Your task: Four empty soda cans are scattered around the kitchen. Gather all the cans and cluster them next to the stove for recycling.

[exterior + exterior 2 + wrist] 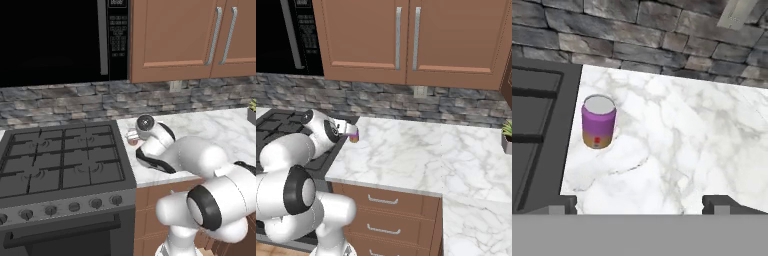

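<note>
White marble counter (421,155); grey stone backsplash (406,102); brown wood upper cabinets (406,40), drawers below (383,202); black microwave (55,40); wall outlet (420,91).

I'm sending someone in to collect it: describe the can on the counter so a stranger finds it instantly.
Start at the stove, the wide dark range with black grates. On the white marble counter just off its right edge stands one small can, upright, short of the stone backsplash. It has a purple-pink body, an orange-tan lower band and a silvery top.
</note>
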